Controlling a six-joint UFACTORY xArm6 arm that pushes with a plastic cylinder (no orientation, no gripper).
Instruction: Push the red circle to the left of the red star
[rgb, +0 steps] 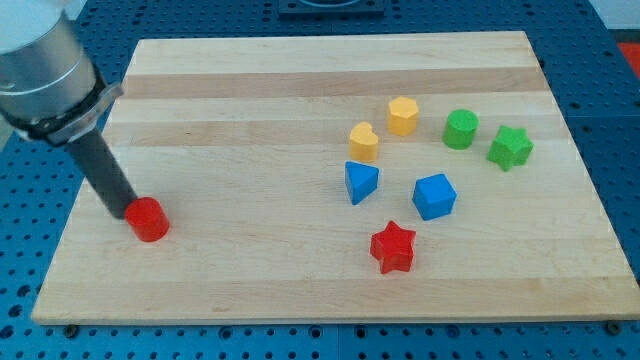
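The red circle lies near the board's left edge, low in the view. The red star lies far to its right, below the board's middle. My tip is at the end of the dark rod, which comes down from the view's top left. The tip touches the red circle's upper left side.
A blue triangle and a blue cube lie above the red star. A yellow heart, a yellow hexagon, a green circle and a green star lie further up. The wooden board rests on a blue table.
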